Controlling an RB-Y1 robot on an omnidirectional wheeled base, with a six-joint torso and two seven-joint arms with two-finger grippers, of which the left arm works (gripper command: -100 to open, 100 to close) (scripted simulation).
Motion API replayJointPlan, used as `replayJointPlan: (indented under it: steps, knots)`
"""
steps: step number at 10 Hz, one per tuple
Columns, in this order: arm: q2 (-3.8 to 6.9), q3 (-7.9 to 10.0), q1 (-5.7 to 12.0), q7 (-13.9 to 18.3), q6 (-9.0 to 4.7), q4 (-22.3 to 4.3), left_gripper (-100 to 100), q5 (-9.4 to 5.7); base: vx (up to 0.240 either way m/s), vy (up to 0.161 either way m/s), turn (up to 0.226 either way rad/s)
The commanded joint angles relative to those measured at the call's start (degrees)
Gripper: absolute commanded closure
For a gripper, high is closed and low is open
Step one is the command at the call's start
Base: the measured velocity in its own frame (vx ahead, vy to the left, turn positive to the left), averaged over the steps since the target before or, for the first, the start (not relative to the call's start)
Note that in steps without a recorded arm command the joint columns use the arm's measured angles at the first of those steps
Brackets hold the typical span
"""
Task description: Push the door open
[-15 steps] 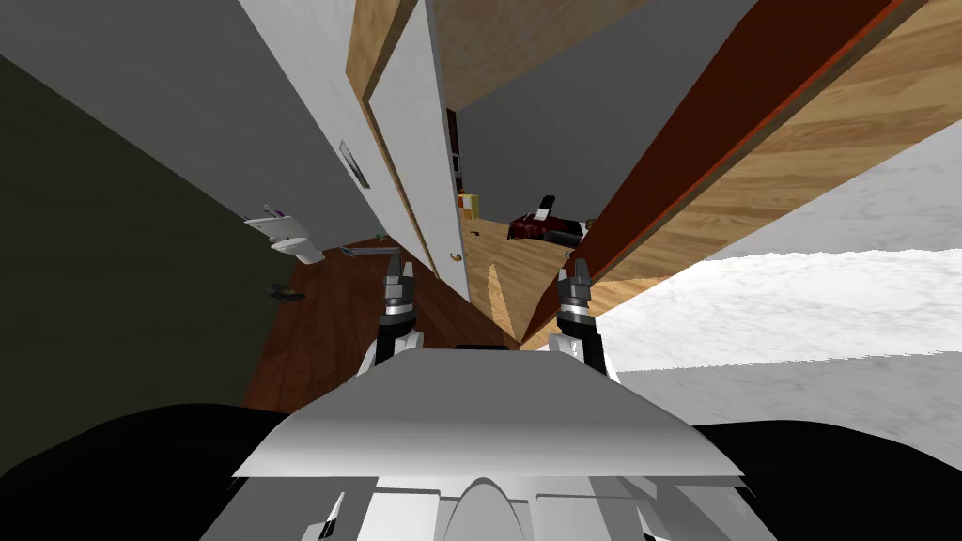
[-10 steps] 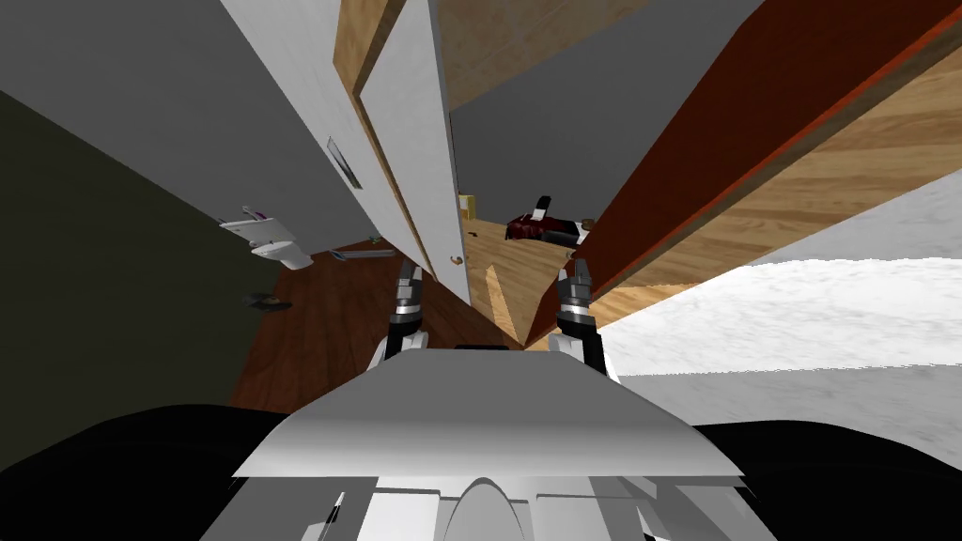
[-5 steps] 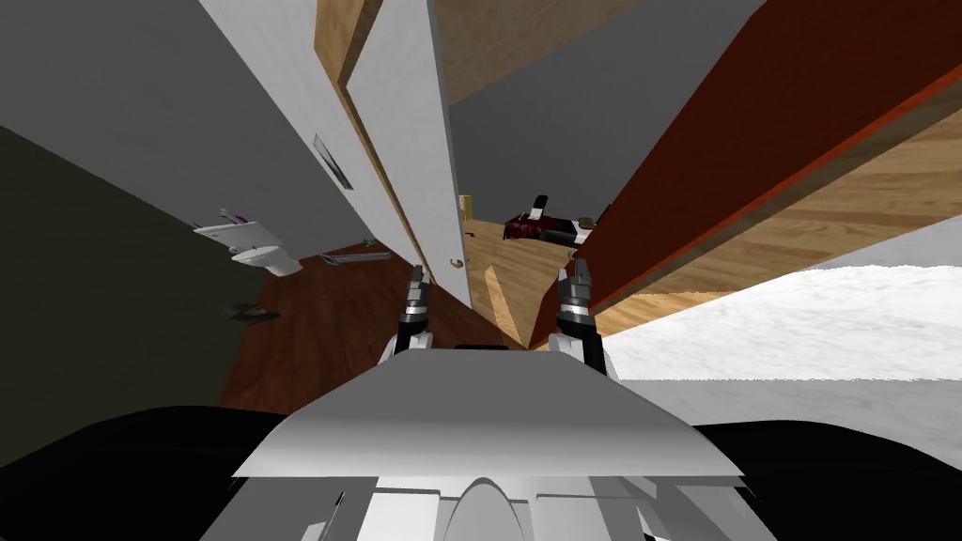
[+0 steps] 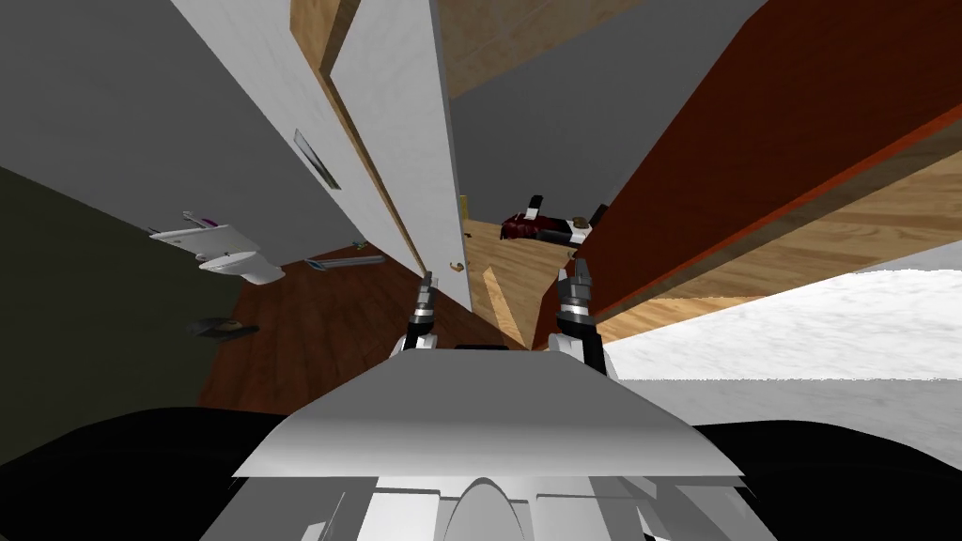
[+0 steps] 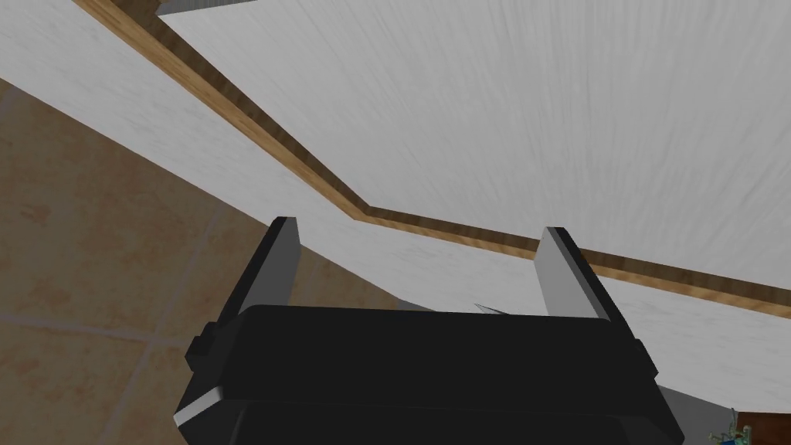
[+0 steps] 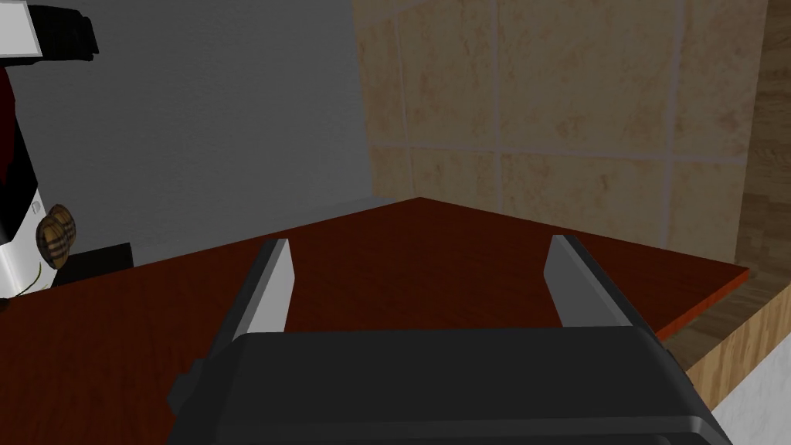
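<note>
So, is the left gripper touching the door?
Cannot tell. In head view the left gripper sits beside the door; neither contact nor gap shows plainly.

Two swinging panels: one white door, one red-brown panel; one small knob on the white one; two grippers, the left gripper and the right gripper; two fingers on each, four in all; one white basin; one wall plate; one dark red seat.
</note>
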State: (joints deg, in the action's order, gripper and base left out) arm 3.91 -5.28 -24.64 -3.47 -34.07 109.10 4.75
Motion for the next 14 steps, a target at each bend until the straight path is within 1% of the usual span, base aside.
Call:
replayJointPlan:
  steps: [1,3,4,6,14]
  knots:
    - [0.12,-0.87,0.77,0.3,-0.37,-2.8,-100,-0.03,0.088,0.112,-0.117]
    - [0.43,-1.79,1.68,0.9,-0.99,-5.9,-100,-0.19,0.079,0.106,-0.097]
    - [0.43,-1.79,1.68,0.9,-0.99,-6.3,-100,-0.19,0.054,0.063,-0.030]
    - [0.71,-2.73,2.62,1.5,-1.63,-10.0,-100,-0.35,0.048,0.081,-0.080]
    - [1.52,-6.51,6.37,3.9,-4.20,-24.6,-100,-0.98,0.076,0.117,-0.107]
